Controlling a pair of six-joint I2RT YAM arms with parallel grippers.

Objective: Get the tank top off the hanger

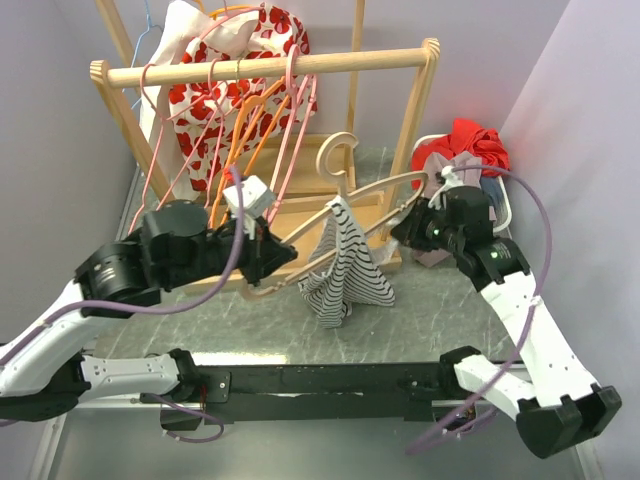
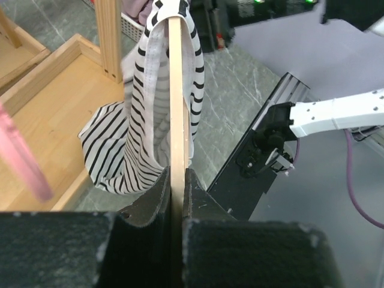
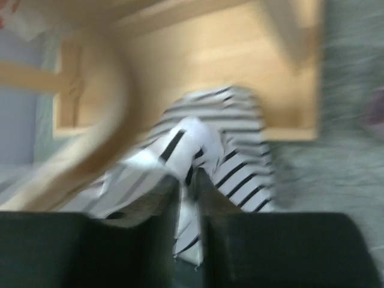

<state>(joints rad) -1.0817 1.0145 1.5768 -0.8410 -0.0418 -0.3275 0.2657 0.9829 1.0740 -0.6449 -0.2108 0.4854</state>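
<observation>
A pale wooden coat hanger [image 2: 175,90] is clamped at one end in the left end effector [image 2: 177,183], whose jaws are closed tight on the flat bar. A black-and-white striped tank top [image 1: 345,270] hangs from that bar just beyond the left end effector's tips. One strap is looped over the wood and the body droops toward the grey marbled counter [image 1: 440,310].

The right end effector [image 3: 188,185] is near the hanger's other end, on the far side of the garment from the left one. Its jaws stand narrow and striped cloth shows in the gap between them. That wrist view is blurred, so I cannot tell whether it pinches the fabric or only looks past it. Beyond both stands a wooden clothes rack [image 1: 270,68].

The step in hand looks to be slipping the strap off the hanger's free end. To do it well, the left end effector should hold the bar steady and level. The right should pinch the strap close to the wood and draw it along the bar, away from the left end effector and past the tip. Tugging downward would likely snag the loop.
</observation>
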